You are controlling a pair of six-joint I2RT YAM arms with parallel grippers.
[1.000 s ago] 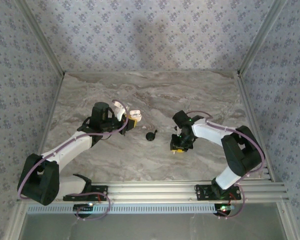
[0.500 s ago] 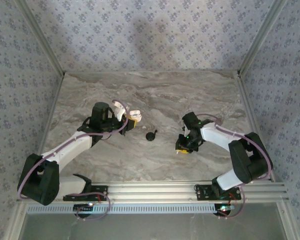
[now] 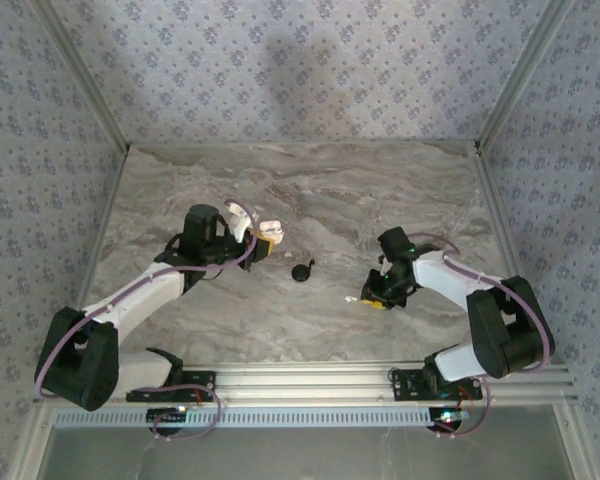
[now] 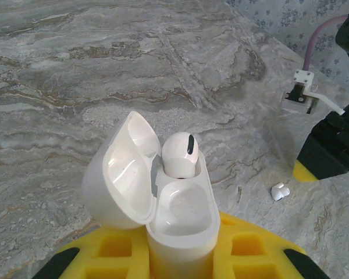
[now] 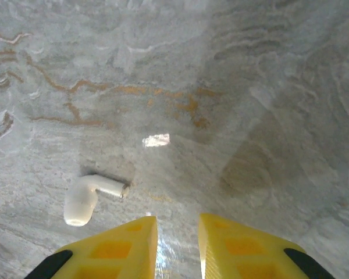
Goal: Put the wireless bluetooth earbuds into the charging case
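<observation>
From my remote station, I see the left hand clamped on the charging case, which stands upright between its yellow pads with the lid swung open to the left. A seated earbud sits in the far socket of the case, its rounded white head with a black slit poking above the rim, while the near socket is bare. Across the marbled worktop, the right hand hangs low over the surface, its yellow fingers parted by a narrow gap with nothing between them. A loose earbud lies on its side on the worktop just beside that hand, off its left finger, its stem pointing right and its bulb toward the lower left of the wrist view; I cannot tell whether the finger touches it. In the overhead view, a black round object with a short stem rests on the worktop between the two hands, well apart from the case and from the loose earbud.
</observation>
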